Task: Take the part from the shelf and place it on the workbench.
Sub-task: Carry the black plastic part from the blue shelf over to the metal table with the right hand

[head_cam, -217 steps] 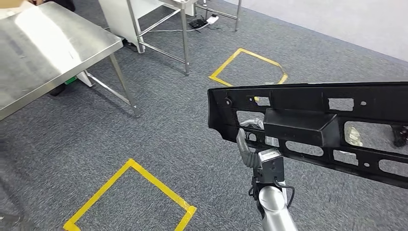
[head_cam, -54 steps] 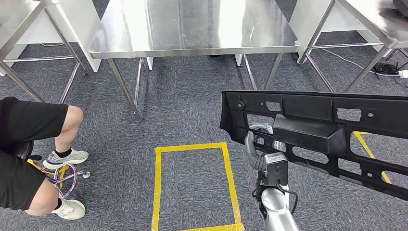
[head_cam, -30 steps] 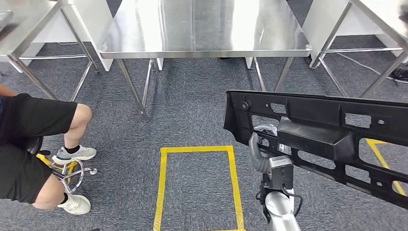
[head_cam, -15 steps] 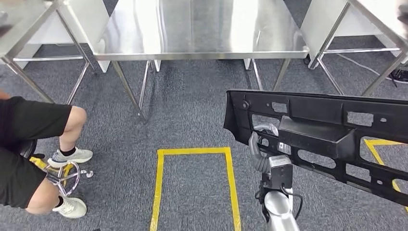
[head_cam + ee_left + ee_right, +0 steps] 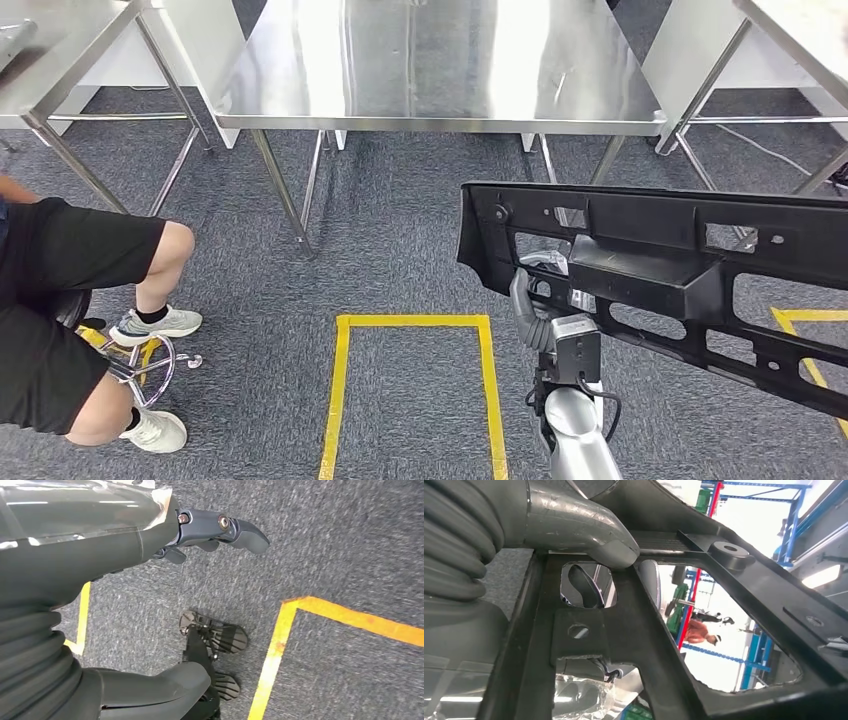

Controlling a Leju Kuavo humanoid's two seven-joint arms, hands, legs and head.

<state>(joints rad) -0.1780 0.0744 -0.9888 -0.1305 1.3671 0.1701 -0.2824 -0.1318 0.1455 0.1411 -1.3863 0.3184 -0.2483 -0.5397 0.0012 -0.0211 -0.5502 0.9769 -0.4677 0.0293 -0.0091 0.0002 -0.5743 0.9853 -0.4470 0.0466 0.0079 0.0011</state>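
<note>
- One long black plastic part (image 5: pixel 650 270) is carried in the air by the right hand (image 5: pixel 535 290), whose fingers reach through its cut-outs and clasp its frame; in the right wrist view the thick thumb (image 5: pixel 579 527) presses on the part (image 5: pixel 624 625) while darker fingers (image 5: pixel 584 587) show through an opening.
- Compared with half a second ago, the whole head view has shifted: the workbench (image 5: pixel 440 70) now sits a little lower and nearer, and the yellow tape rectangle (image 5: pixel 415 385) has slid slightly down the picture, so the camera has moved, not the things. The part keeps the same hold and tilt, its far end sloping down to the right.
- One left hand (image 5: pixel 210 530) hangs over the grey carpet, fingers apart and holding nothing.
- Three steel tables show in the head view: the workbench ahead, one at the left edge (image 5: pixel 50 70), one at the right edge (image 5: pixel 800 40).
- Two yellow floor markings: the rectangle ahead and a second corner (image 5: pixel 810 340) under the part.
- One seated person (image 5: pixel 70 300) in black shorts and pale shoes is at the left, on a stool (image 5: pixel 140 360).
</note>
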